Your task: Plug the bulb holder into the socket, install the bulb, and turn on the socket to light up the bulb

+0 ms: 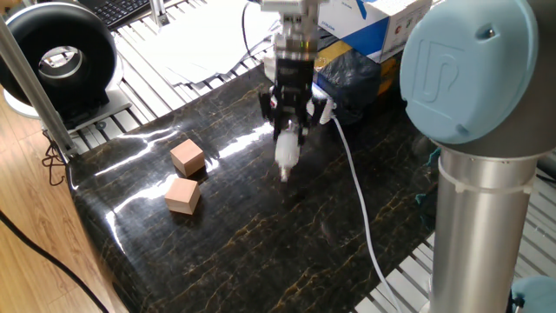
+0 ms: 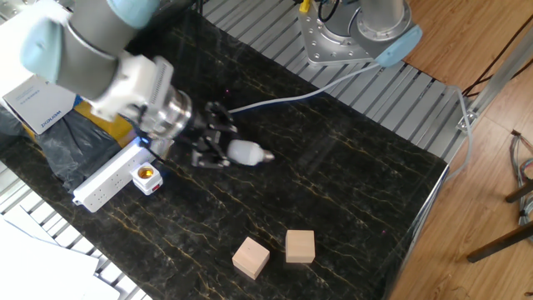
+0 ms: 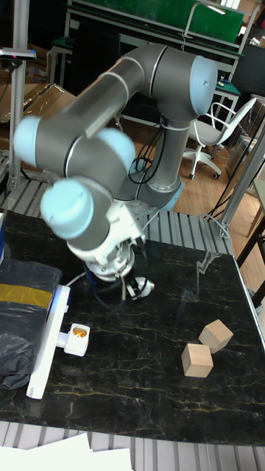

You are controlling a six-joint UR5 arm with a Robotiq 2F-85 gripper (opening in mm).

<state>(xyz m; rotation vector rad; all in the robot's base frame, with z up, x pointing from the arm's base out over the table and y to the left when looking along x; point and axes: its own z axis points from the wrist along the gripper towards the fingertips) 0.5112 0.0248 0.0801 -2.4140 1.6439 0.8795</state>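
- my gripper (image 1: 287, 143) was clamped on the bulb (image 2: 244, 152); the white body sat between the fingers and the silver screw base stuck out past the fingertips
- in one fixed view the bulb (image 1: 285, 155) hung tip-down under the gripper, clear of the dark marble table (image 1: 261, 243); that part of the picture was motion-blurred, so I couldn't make out exactly how the pads sat on it
- in the other fixed view the gripper (image 2: 218, 148) pointed sideways across the table (image 2: 350, 183), bulb base facing away from my wrist
- the socket (image 2: 108, 183) lay along the table edge, just behind and below my wrist; the bulb holder (image 2: 146, 177) was seated on it, orange opening facing up; the bulb was near the holder but apart from it, off to the side
- tall fixed view showed the same layout; socket (image 3: 46, 346) running lengthwise, bulb holder (image 3: 76, 338) on it, gripper (image 3: 131, 285) and bulb (image 3: 143, 286) up and to the side of it
- the white cable (image 1: 358, 209) ran across the table beside the gripper
- two wooden blocks (image 2: 275, 252) sat close together, well apart from the bulb
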